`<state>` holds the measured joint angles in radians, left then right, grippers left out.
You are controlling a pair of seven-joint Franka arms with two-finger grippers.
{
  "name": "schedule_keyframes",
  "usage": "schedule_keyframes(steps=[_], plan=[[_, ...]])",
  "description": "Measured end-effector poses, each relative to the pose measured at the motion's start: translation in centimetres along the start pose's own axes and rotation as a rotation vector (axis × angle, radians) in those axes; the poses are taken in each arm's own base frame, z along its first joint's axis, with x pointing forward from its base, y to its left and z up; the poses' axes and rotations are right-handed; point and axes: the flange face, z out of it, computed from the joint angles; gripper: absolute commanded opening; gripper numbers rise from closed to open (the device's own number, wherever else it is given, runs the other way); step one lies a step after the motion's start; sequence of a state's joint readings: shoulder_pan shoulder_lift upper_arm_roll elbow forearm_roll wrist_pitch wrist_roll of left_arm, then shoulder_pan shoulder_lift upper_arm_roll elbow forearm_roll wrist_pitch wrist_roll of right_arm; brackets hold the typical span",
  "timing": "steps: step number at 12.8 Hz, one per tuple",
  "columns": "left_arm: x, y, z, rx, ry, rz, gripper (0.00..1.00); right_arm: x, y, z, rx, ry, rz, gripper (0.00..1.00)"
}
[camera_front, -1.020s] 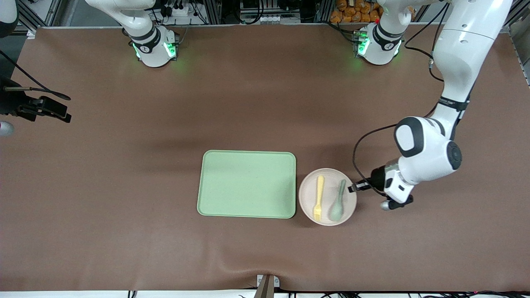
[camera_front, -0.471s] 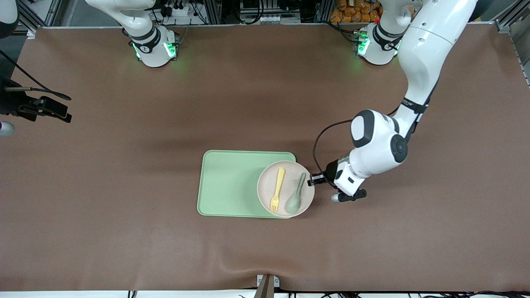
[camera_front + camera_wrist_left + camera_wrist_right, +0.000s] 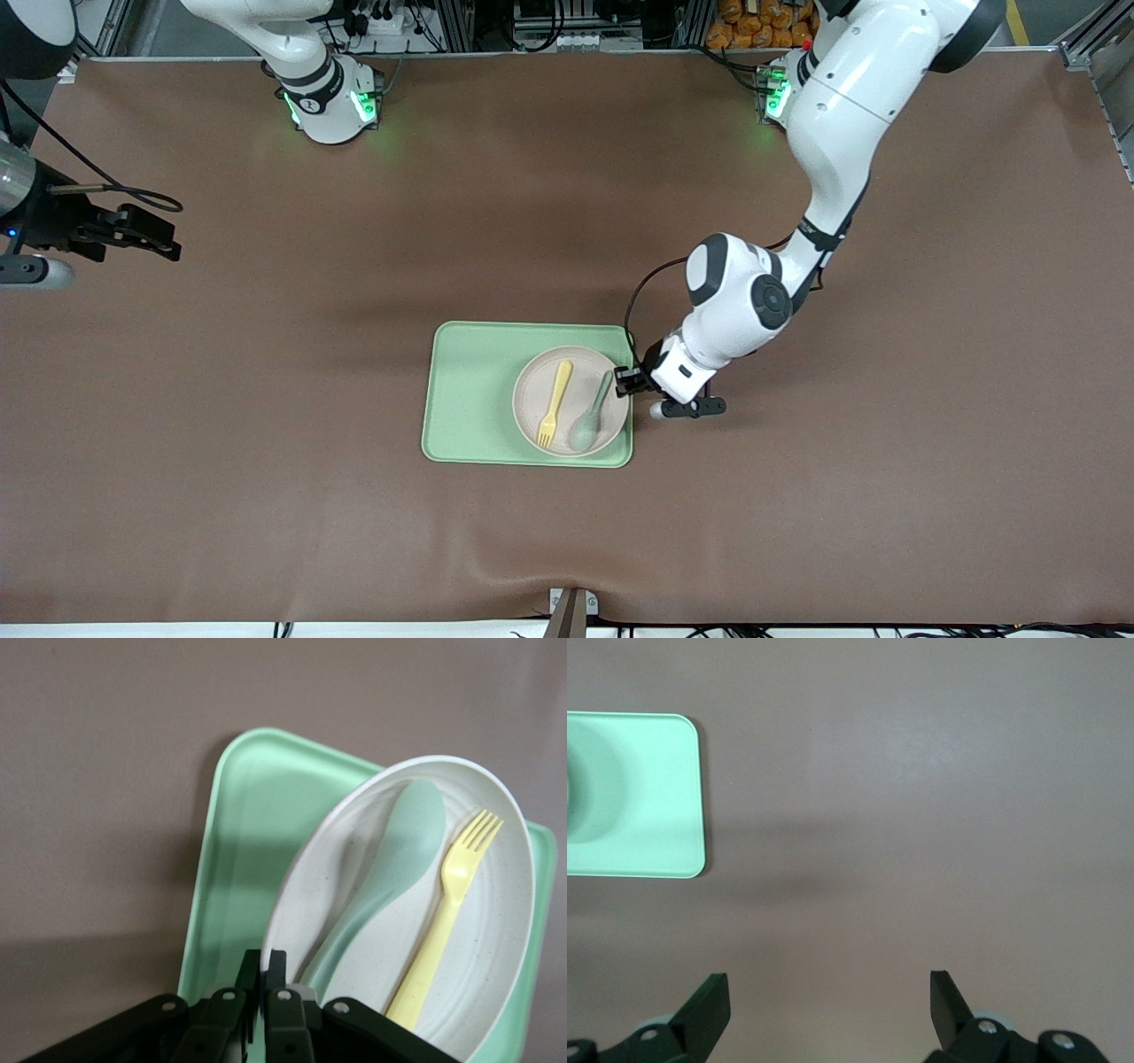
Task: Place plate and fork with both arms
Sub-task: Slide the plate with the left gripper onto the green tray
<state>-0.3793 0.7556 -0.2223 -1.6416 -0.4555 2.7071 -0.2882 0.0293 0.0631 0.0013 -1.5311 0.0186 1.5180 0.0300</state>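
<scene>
One plate (image 3: 569, 400) sits over the single green tray (image 3: 469, 390) at frame centre, carrying one fork (image 3: 555, 403) and one spoon (image 3: 590, 415) (side by side). The left gripper (image 3: 631, 381) pinches the plate's rim. Far upper left, the right gripper (image 3: 168, 241) waits, jaws spread.

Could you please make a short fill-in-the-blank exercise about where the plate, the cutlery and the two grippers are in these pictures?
1. The round pale beige-pink plate is over the rectangular light-green ____.
2. Beside the small pale-yellow plastic fork on the plate lies a pale-green ____.
3. The left gripper is ____ on the plate's rim.
4. The right gripper, waiting over bare table, is ____.

Missing words: tray; spoon; shut; open
</scene>
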Motion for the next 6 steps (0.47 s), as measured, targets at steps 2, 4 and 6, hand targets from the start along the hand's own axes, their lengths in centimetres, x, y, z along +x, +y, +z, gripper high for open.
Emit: schedule_keyframes(steps=[2,4,6], plan=[[-1.0,0.1,1.5,0.032,-0.005,-0.005,0.00,0.2,-0.6,0.3,-0.001,-0.005,-0.010,1.00],[-1.2,-0.3,2.2,0.039,-0.010,-0.008,0.02,0.3,-1.0,0.7,-0.002,-0.010,-0.017,1.00],[-1.0,-0.8,2.5,0.044,-0.010,-0.012,0.99,0.6,-1.2,1.1,-0.001,-0.019,-0.020,1.00]])
